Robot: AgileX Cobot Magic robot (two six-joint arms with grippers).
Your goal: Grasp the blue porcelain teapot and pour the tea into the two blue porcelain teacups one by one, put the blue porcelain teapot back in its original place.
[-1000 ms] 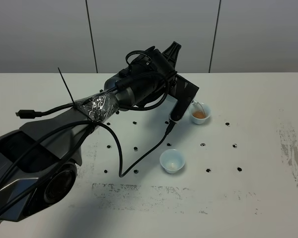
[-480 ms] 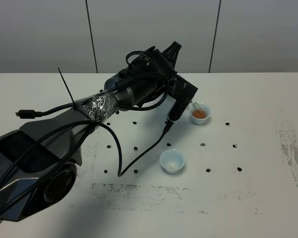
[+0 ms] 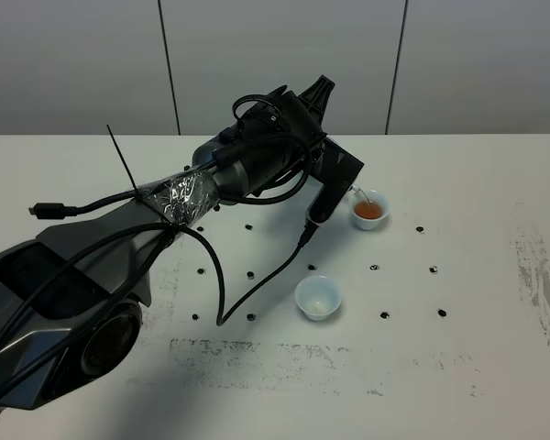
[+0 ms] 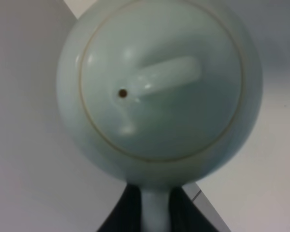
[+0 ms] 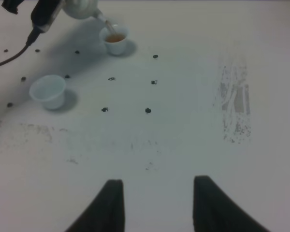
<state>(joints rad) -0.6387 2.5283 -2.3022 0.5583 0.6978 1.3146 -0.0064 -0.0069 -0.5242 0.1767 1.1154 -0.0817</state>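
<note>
High overview, wrist close-up on teapot (image 4: 159,82)

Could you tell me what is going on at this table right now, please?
The left pincer is shut on the handle of the blue porcelain teapot and holds it tipped, spout over the far teacup, which already holds reddish-brown tea. The near teacup is empty, so the second pour is not yet done. The right pincer hangs open over the table, holding nothing.
</note>
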